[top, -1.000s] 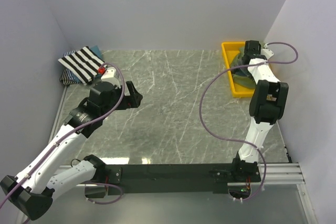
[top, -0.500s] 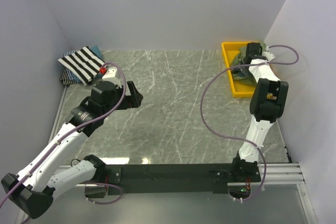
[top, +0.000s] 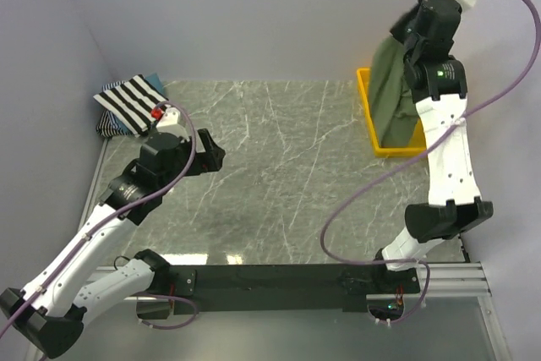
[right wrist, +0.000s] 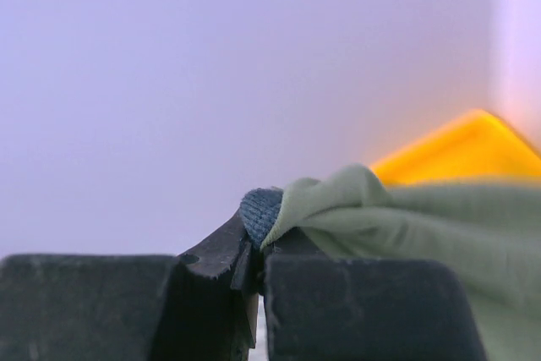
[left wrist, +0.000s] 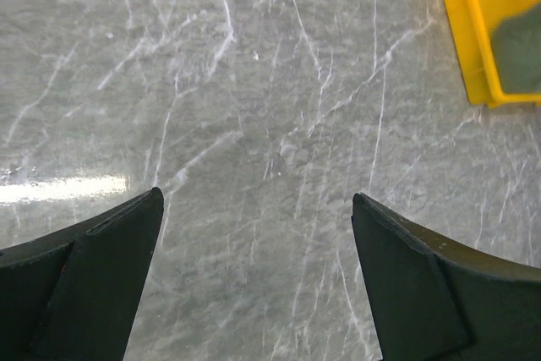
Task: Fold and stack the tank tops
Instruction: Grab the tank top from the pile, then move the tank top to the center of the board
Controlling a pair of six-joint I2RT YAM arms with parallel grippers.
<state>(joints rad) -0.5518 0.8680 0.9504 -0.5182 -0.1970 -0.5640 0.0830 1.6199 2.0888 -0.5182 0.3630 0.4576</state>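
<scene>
The right claw [top: 412,30] is shut tight on the green top [top: 391,90]. It pinches only a small bit of the dark blue edge, right at its tips. The rest of the top hangs straight down under the claw. Its low end is over the yellow tray [top: 365,95]. I cannot tell if it touches the tray.

The left claw [top: 213,154] is wide open and holds nothing. Under it is just bare table [top: 279,166]. The striped top [top: 131,99] lies behind that claw, by the far wall, with a bluish top [top: 155,82] under it.

What could go wrong? The pinch is tiny, so a fast swing might pull the green top out and drop it. The low end might catch on the tray rim and drag the tray along. The top hangs in a long bunch from one spot, so it may land in a heap, not flat. Then it would be hard to fold. The open claw is well apart from the top, so it cannot help spread it yet.
</scene>
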